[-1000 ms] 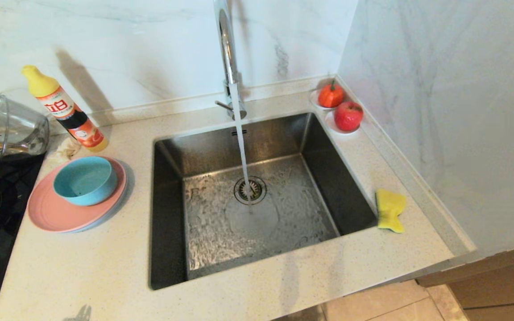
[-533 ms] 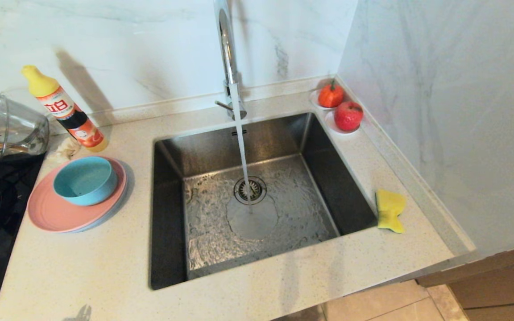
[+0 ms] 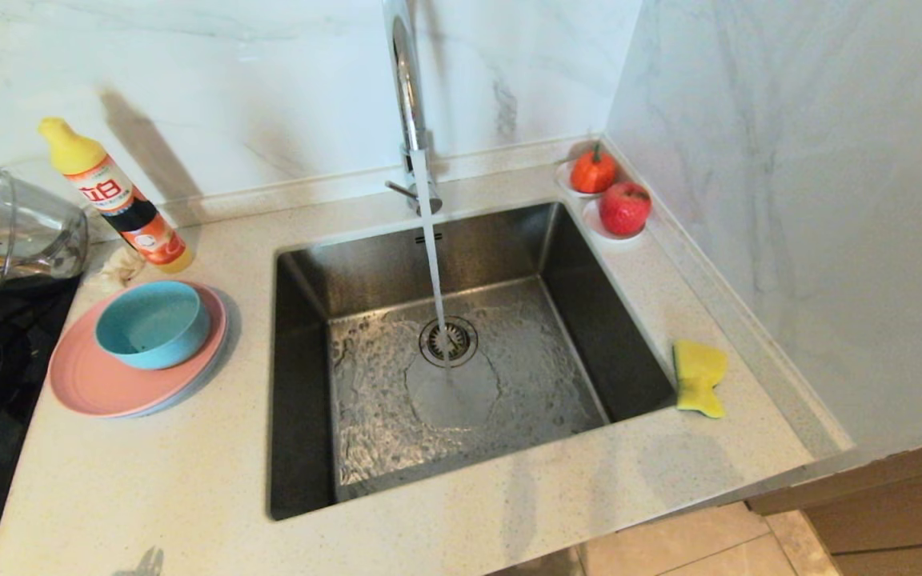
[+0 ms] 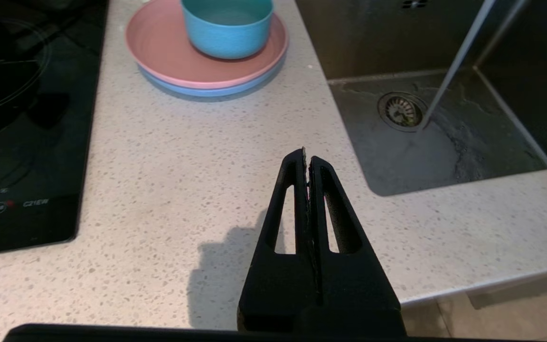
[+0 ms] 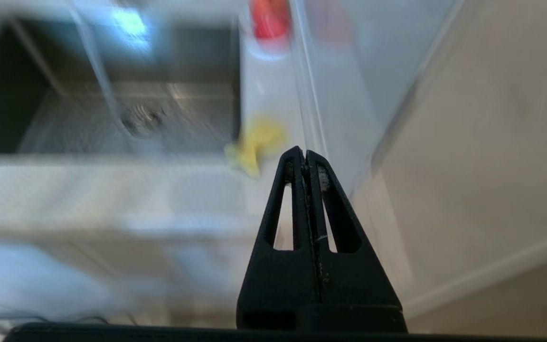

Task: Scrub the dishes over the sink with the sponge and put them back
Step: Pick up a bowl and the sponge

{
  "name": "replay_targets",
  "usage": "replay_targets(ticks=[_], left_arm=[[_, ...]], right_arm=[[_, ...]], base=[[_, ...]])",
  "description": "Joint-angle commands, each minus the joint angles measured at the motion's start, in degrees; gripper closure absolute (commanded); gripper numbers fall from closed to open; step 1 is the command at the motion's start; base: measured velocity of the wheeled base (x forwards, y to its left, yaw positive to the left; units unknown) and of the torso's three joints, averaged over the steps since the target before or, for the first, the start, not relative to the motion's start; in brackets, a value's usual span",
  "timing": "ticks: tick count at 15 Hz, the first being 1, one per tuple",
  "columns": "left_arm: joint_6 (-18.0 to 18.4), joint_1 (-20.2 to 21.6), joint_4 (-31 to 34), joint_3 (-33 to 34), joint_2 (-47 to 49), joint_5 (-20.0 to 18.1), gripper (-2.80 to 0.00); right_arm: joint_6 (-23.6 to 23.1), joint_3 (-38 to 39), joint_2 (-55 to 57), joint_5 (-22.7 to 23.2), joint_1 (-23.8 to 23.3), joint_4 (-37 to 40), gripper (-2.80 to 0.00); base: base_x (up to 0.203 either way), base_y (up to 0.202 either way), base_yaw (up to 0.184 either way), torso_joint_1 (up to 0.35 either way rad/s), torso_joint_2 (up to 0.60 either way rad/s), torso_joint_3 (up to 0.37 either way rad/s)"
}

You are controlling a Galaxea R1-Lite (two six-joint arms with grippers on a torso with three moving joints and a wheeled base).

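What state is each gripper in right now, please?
Left gripper: shut, empty, above the counter.
Right gripper: shut, empty, short of the sponge.

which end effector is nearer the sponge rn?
Right. The right end effector sits just short of the sponge; the left end effector is over the counter across the sink, near the dishes.

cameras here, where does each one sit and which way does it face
Head view: high on the robot, looking down at the sink, the dishes to its left, the sponge to its right; no arm shows.
Left wrist view: behind the shut left end effector, over the counter, facing dishes and sink.
Right wrist view: behind the shut right end effector, facing the sponge.
All three share the sink's drain.
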Motion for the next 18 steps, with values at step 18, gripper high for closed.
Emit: replay_targets(ticks=[18], left_arm=[[0.0, 0.1, -0.1, 2.3, 0.2, 0.0, 0.00]], right_arm=[[1.8, -32.7, 66.6, -1.8, 10.3, 19.2, 0.00]], base=[[0.000, 0.000, 0.000, 0.000, 0.00, 0.000]])
